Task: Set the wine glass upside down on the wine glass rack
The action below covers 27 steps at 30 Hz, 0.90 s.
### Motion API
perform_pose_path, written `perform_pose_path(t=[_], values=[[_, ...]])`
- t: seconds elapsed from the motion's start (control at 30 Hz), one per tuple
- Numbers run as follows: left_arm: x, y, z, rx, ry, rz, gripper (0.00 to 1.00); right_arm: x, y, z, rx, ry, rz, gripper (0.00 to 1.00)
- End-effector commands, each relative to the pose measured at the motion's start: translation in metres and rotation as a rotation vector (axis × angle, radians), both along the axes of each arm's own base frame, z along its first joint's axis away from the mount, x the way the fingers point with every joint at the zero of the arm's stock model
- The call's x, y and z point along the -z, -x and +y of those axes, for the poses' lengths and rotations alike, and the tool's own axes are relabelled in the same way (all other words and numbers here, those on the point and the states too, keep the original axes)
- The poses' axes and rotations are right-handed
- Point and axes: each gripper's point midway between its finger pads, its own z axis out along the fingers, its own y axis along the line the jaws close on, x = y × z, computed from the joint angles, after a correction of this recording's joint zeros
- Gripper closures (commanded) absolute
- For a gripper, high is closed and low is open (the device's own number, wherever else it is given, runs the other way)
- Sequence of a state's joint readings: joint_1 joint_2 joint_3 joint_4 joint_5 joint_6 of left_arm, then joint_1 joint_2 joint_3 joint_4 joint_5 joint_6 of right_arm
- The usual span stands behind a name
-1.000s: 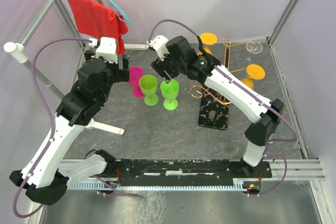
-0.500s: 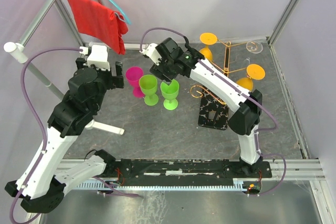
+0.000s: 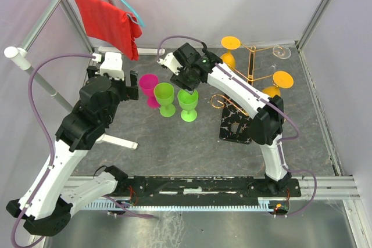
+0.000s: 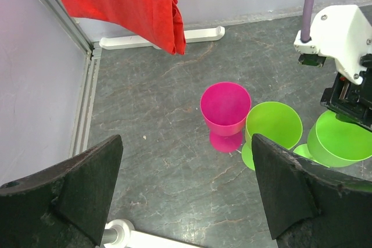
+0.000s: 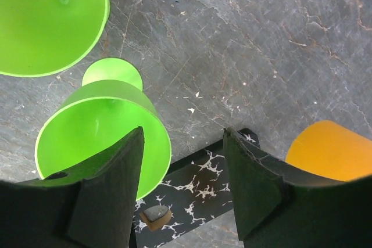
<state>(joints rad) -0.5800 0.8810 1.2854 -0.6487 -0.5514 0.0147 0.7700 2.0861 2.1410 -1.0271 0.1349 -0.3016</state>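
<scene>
Three wine glasses stand upright in a row: a pink glass (image 3: 149, 85), a green glass (image 3: 164, 94) and a second green glass (image 3: 188, 101). My right gripper (image 3: 187, 84) hangs open just above the second green glass (image 5: 99, 126). In the right wrist view (image 5: 181, 137) its left finger is over the bowl and its right finger outside, with the rim between them. The gold wire rack (image 3: 251, 56) on its black veined base (image 3: 237, 127) stands to the right. My left gripper (image 3: 131, 82) is open and empty left of the pink glass (image 4: 225, 105).
The rack holds two upside-down orange glasses (image 3: 231, 43) (image 3: 282, 78) and a clear one (image 3: 282, 52). A red cloth (image 3: 107, 21) hangs on a hanger at the back left. A white pole foot (image 3: 119, 141) lies on the floor at the left. Enclosure walls surround the table.
My right gripper has come down, and now sits over the second green glass. My left gripper has drawn back a little from the pink glass.
</scene>
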Motion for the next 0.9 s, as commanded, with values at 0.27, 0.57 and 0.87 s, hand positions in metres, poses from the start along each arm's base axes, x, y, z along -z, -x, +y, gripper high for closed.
perform_pose_path(t=[0.27,0.57,0.87], values=[[-0.007,-0.002,0.003,-0.018,0.008,-0.045,0.02,0.02,0.008,0.011,-0.055,-0.006,0.069,0.41],[-0.006,-0.003,0.002,-0.015,0.012,-0.043,0.01,0.031,0.014,0.01,-0.059,0.006,0.109,0.58],[-0.01,-0.004,-0.003,-0.004,0.052,-0.052,0.01,-0.008,0.005,0.001,-0.012,-0.025,-0.006,0.99]])
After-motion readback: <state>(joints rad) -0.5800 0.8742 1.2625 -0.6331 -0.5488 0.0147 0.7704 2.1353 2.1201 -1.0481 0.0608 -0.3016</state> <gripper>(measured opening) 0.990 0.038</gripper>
